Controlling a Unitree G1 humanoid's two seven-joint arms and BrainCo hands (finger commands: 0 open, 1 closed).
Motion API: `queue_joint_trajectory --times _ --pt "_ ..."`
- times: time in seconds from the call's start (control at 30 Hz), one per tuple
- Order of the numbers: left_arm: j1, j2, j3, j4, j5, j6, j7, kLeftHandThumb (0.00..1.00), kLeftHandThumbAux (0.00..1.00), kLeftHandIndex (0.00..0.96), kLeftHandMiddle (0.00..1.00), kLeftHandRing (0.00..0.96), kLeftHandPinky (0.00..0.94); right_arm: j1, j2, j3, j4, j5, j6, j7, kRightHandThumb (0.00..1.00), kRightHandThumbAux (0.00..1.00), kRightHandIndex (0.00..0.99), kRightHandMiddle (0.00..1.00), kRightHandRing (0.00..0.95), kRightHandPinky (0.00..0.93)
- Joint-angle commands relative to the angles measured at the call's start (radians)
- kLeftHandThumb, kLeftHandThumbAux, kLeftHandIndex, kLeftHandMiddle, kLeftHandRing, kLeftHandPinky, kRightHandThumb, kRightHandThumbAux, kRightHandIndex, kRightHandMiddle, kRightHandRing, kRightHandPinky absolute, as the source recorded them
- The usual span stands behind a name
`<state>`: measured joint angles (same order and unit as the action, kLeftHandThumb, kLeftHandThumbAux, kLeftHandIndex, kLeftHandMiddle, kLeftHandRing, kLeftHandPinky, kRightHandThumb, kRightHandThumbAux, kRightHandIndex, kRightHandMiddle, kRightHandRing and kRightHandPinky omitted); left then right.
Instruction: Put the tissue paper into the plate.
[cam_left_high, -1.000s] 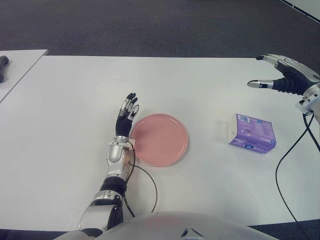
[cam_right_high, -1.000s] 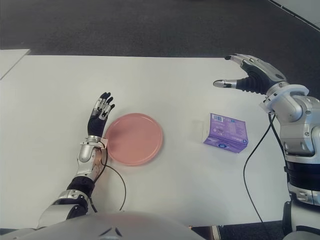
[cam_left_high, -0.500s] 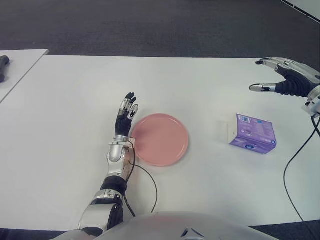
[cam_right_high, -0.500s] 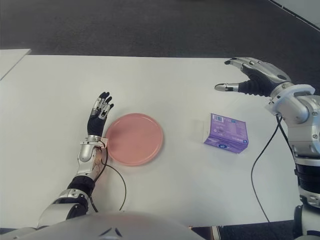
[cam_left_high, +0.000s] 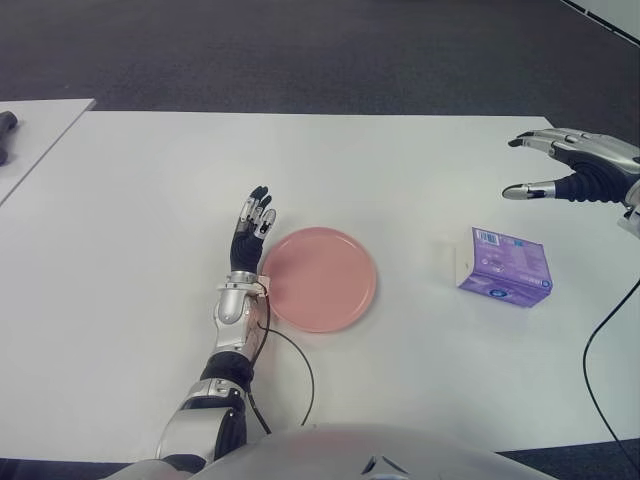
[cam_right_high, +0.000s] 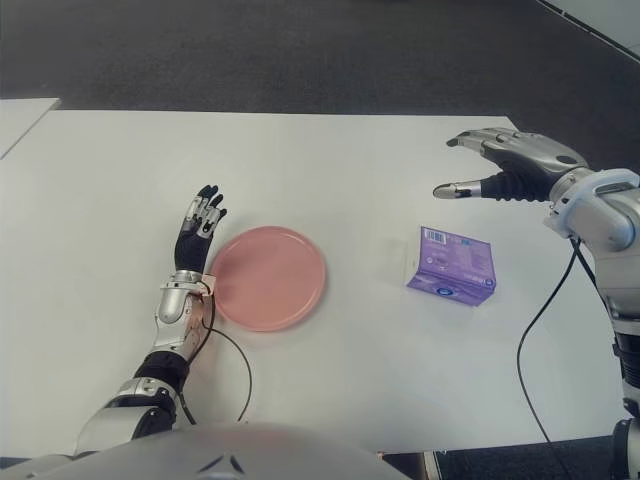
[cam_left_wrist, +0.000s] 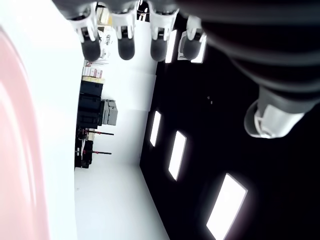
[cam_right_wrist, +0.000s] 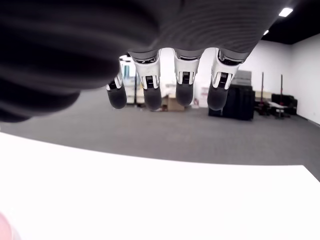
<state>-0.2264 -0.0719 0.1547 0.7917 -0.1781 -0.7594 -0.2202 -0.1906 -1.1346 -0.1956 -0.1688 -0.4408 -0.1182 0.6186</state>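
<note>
A purple pack of tissue paper (cam_left_high: 506, 267) lies flat on the white table (cam_left_high: 400, 170), right of a round pink plate (cam_left_high: 320, 279). My right hand (cam_right_high: 490, 168) hovers above and behind the pack, fingers spread and holding nothing. My left hand (cam_left_high: 252, 228) shows just left of the plate, fingers straight, nothing in it. In the left wrist view a strip of the plate's pink rim (cam_left_wrist: 20, 150) is visible.
A second white table (cam_left_high: 30, 135) stands at the far left with a dark object (cam_left_high: 6, 130) on it. Dark carpet (cam_left_high: 300, 50) lies beyond the table's far edge. A black cable (cam_left_high: 295, 370) runs on the table by my left forearm.
My right hand has drifted slightly nearer to me and slightly lower, towards the tissue pack. The left hand, plate and pack have stayed put.
</note>
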Motion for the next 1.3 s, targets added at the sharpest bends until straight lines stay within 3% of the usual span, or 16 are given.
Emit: queue_joint_trajectory --times 0.03,0.43,0.9,1.03,1.3 --pt "0.028 0.001 0.009 0.020 -0.006 0.019 0.006 0.023 0.431 0.000 0.000 0.000 0.000 0.028 -0.028 0.001 -0.032 0.007 0.004 0.053 0.503 0.171 0.000 0.000 0.000 0.000" --pt "0.022 0.002 0.013 0.029 -0.018 0.002 -0.005 0.034 0.436 0.000 0.000 0.000 0.000 0.073 -0.012 0.003 -0.050 -0.037 -0.017 0.030 0.534 0.195 0.000 0.000 0.000 0.000" --pt "0.035 0.006 0.020 0.003 -0.024 0.032 -0.016 0.029 0.439 0.000 0.000 0.000 0.000 0.143 0.053 0.013 -0.016 -0.125 -0.055 -0.128 0.530 0.223 0.000 0.000 0.000 0.000" --pt "0.036 0.006 0.024 -0.002 -0.037 0.044 -0.030 0.035 0.441 0.000 0.000 0.000 0.000 0.163 0.076 0.040 0.067 -0.165 -0.114 -0.225 0.525 0.234 0.000 0.000 0.000 0.000" --pt "0.037 0.010 0.025 -0.008 -0.037 0.048 -0.034 0.041 0.438 0.000 0.000 0.000 0.000 0.186 0.078 0.044 0.079 -0.160 -0.148 -0.249 0.554 0.236 0.000 0.000 0.000 0.000"
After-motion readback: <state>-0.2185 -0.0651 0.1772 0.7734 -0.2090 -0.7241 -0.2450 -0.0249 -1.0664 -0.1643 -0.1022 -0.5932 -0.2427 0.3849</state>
